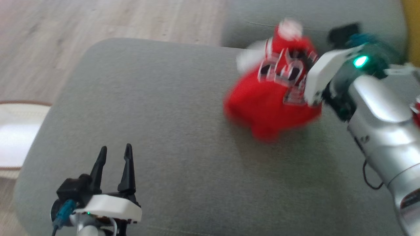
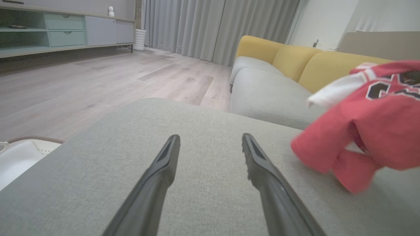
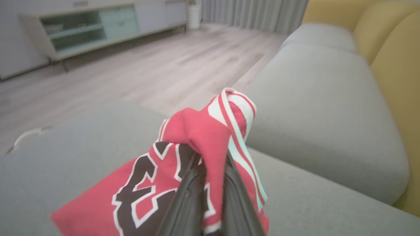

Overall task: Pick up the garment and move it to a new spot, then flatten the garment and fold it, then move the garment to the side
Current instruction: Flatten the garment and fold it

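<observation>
The garment [image 1: 272,98] is a red jersey with black and white lettering and white striped trim, bunched up and lifted off the grey cushion [image 1: 170,137] at the upper right of the head view. My right gripper [image 3: 211,160] is shut on a fold of the garment [image 3: 200,137], cloth pinched between its two dark fingers. In the head view the garment hides those fingers. My left gripper [image 1: 113,167] stands open near the cushion's front left, well apart from the garment [image 2: 370,124], which hangs to its right.
A second grey seat cushion [image 1: 315,19] and yellow backrests [image 2: 305,62] lie beyond. A white basket [image 1: 16,137] stands on the wooden floor [image 1: 98,23] at the left. A low cabinet [image 2: 65,29] and grey curtains [image 2: 216,26] stand far off.
</observation>
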